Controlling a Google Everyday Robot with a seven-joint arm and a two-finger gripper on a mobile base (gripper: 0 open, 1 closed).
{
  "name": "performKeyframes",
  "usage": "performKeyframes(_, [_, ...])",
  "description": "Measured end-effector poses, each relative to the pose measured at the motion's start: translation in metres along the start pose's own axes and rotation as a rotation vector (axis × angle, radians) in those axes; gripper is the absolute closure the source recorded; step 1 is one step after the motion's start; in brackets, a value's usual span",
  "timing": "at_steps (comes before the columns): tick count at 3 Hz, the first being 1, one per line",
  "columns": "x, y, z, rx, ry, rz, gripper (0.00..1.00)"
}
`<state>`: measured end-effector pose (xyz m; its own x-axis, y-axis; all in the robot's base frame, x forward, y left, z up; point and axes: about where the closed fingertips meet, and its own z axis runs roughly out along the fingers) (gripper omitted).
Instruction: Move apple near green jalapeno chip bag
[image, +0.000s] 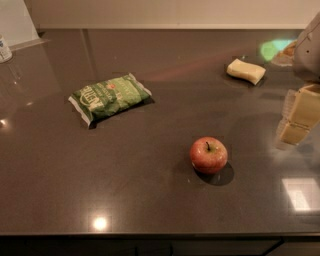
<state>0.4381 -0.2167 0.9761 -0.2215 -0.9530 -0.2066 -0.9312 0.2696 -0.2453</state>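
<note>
Your apple (208, 155) sits on the dark worktop (150, 200), at about 4 o'clock from the middle. Its stem points up and it touches nothing. It looks hard, round and smooth, so I think it may roll or slip if you bump it. Take it by its fat middle, one side each. The green chip bag (109, 97) lies flat at about 10 o'clock from the apple, well apart, and looks soft and crinkly. The gripper (299, 117) hangs at 3 o'clock by the right edge, touching neither apple nor bag. You cannot tell if it is spread or pressed together. A yellow sponge (245, 70) lies at 1 o'clock.
</note>
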Motion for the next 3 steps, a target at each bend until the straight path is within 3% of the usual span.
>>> performKeyframes(2, [-0.006, 0.003, 0.010, -0.025, -0.017, 0.009, 0.00])
performKeyframes(3, [-0.014, 0.015, 0.034, -0.081, -0.071, 0.017, 0.00])
